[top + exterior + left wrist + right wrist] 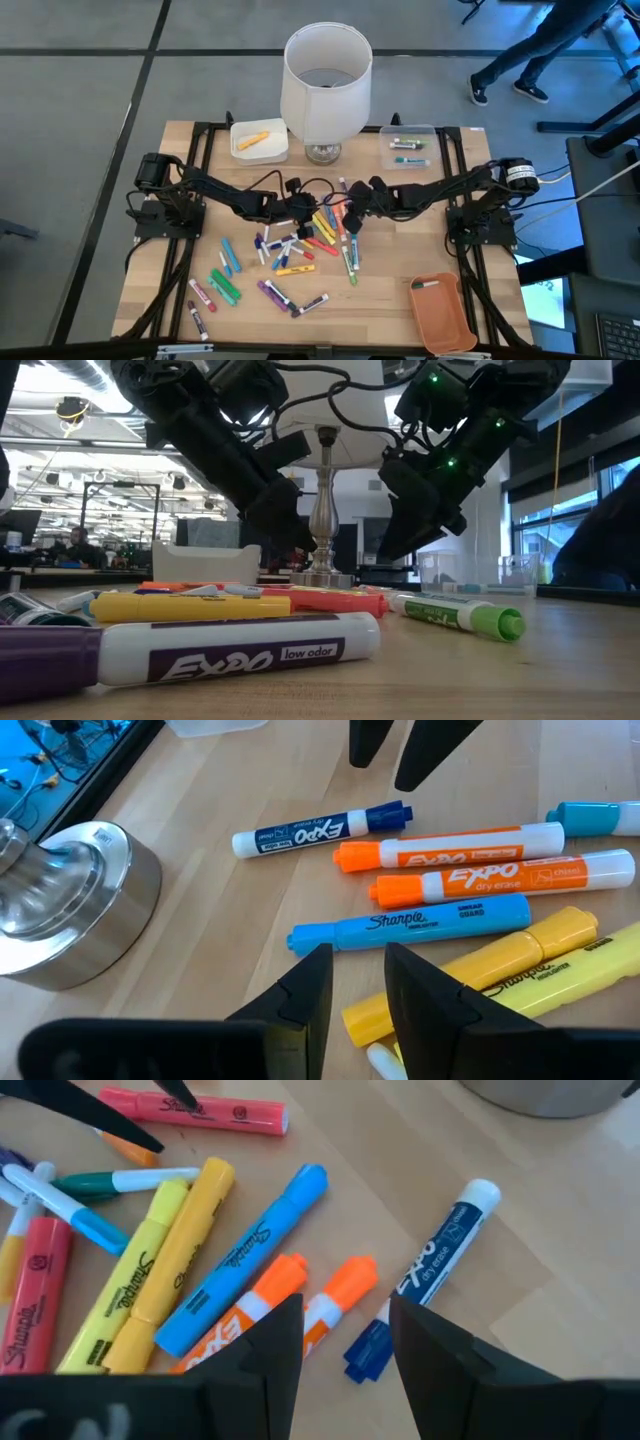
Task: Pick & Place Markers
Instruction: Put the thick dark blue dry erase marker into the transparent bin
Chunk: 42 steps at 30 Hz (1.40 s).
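Observation:
Several capped markers [300, 245] lie loose on the wooden table in front of the lamp. My left gripper [358, 982] is open and hovers over the capped end of a blue Sharpie highlighter [410, 925]. Beside it lie two orange Expo markers [450, 850], a blue Expo marker [320, 828] and yellow highlighters [500, 970]. My right gripper [345, 1335] is open too. It hovers above the orange Expo markers [330, 1305] and the blue Expo marker [440, 1265]. The two grippers [305, 207] [350, 215] face each other over the pile's far end.
A lamp with a white shade [325, 85] stands on a metal base [60, 900] just beyond the grippers. A white tray [258, 140] holds an orange marker and a clear tray [410, 148] holds green ones. An orange tray [440, 310] sits near the right front corner. A person walks beyond the table.

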Each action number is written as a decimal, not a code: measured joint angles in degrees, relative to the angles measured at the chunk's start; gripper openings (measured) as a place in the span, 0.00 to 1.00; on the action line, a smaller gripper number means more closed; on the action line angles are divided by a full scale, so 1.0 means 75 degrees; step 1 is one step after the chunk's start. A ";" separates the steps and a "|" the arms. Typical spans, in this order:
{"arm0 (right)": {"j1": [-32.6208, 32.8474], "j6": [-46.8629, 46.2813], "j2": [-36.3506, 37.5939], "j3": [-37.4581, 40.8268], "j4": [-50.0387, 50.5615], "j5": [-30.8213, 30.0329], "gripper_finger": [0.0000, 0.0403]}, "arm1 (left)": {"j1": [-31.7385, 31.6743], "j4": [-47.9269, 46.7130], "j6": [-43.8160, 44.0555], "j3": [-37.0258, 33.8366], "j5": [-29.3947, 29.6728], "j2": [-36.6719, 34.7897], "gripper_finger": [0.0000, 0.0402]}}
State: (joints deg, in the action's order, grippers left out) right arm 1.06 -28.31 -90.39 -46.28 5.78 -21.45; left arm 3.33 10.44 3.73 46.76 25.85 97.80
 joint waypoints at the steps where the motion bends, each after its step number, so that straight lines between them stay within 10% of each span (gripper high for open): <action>1: -0.0001 -0.0078 0.0000 0.0000 -0.0001 0.0000 0.37 | 0.0000 0.0000 0.0000 0.0000 0.0000 0.0000 0.23; 25: -0.0059 -0.1737 0.0000 -0.0696 0.1153 0.1019 0.37 | 0.0000 0.0009 0.0025 0.0000 0.0020 0.0000 0.23; 36: -0.0272 -0.1717 -0.0481 -0.1145 0.1530 -0.0903 0.37 | -0.0003 0.0012 0.0019 0.0000 0.0016 0.0000 0.25; 42: -0.0582 -0.1778 -0.1283 -0.1142 0.1026 -0.0523 0.37 | -0.0003 0.0010 0.0002 0.0000 0.0015 0.0000 0.25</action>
State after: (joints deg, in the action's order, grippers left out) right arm -3.30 -41.65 -100.01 -54.85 13.48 -25.37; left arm 3.31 10.51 3.74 46.76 25.96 97.80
